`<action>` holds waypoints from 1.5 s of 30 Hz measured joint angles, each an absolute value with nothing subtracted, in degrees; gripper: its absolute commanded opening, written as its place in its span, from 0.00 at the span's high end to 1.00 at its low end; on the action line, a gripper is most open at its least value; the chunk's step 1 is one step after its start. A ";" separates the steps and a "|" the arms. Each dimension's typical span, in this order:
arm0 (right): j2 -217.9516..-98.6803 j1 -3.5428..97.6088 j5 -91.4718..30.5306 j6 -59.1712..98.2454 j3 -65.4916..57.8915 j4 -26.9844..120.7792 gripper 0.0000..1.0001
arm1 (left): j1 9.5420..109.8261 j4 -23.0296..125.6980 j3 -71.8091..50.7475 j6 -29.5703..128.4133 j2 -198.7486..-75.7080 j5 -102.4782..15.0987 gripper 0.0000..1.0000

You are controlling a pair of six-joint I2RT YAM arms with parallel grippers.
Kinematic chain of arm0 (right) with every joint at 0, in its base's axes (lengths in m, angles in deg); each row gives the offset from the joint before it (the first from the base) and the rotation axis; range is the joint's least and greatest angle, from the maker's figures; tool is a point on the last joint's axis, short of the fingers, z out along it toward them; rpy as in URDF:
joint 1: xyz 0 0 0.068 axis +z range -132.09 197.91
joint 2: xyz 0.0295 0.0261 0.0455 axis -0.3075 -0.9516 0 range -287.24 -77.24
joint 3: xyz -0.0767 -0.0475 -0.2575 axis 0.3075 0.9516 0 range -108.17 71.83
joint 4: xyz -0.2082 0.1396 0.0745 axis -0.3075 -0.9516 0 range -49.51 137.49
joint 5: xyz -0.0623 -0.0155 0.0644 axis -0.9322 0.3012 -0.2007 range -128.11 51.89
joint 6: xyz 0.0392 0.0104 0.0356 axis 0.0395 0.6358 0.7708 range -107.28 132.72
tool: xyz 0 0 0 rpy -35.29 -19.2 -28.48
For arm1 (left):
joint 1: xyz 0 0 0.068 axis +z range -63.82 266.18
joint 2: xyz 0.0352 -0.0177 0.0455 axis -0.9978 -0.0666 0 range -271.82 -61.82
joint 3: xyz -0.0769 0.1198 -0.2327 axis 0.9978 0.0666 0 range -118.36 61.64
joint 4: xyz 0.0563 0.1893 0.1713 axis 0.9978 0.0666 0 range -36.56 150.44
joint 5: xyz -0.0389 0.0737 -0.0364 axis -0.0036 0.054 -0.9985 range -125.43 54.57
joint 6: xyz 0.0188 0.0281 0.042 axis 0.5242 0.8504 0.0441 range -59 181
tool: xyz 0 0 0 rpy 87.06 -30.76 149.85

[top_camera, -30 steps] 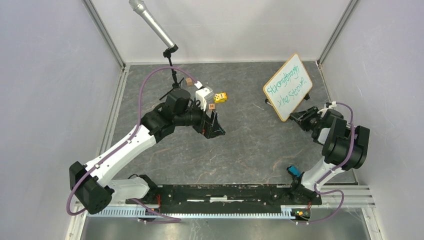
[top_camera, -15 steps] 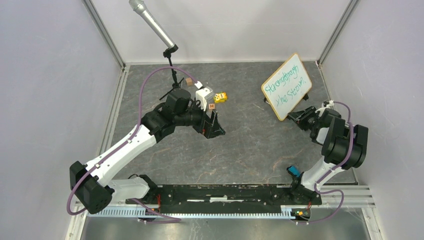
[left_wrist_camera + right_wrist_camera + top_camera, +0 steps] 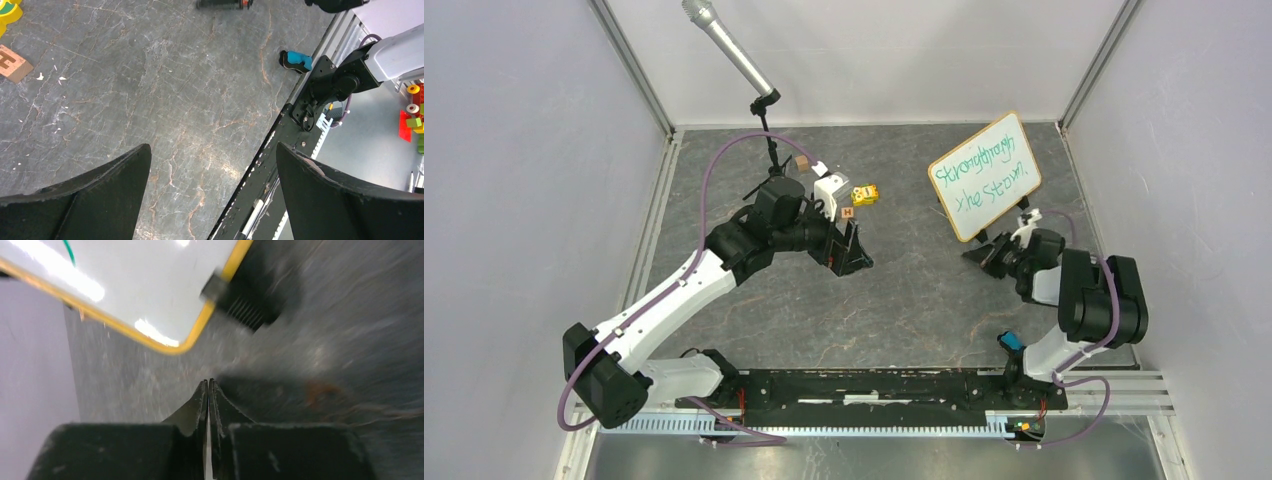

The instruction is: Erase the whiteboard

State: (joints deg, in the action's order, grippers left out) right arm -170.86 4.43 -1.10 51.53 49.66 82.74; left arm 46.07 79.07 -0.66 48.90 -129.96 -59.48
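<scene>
The whiteboard (image 3: 984, 175) stands tilted at the back right, with a light frame and green handwriting on it. In the right wrist view its lower corner (image 3: 150, 285) and one black foot (image 3: 245, 305) show, blurred. My right gripper (image 3: 980, 256) is shut and empty, low over the floor just in front of the board's lower edge; its tips (image 3: 208, 382) stop short of the frame. My left gripper (image 3: 861, 255) is open and empty above the floor at centre left, far from the board, and the left wrist view (image 3: 212, 147) shows only bare floor between its fingers.
A microphone on a stand (image 3: 729, 48) stands at the back left. A yellow toy (image 3: 866, 194), a lettered wooden block (image 3: 848, 212) and a brown cube (image 3: 802, 161) lie by the left gripper. A blue item (image 3: 1012, 342) lies near the right base. Walls enclose the floor.
My right gripper has swung left and nearer, along the board's lower edge. The whiteboard has shifted left and turned. The left arm has not moved.
</scene>
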 measured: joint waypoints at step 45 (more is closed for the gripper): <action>-174.60 1.72 -8.51 59.31 44.63 87.04 0.51 | 47.60 77.14 -0.56 48.88 -127.88 -59.55 0.00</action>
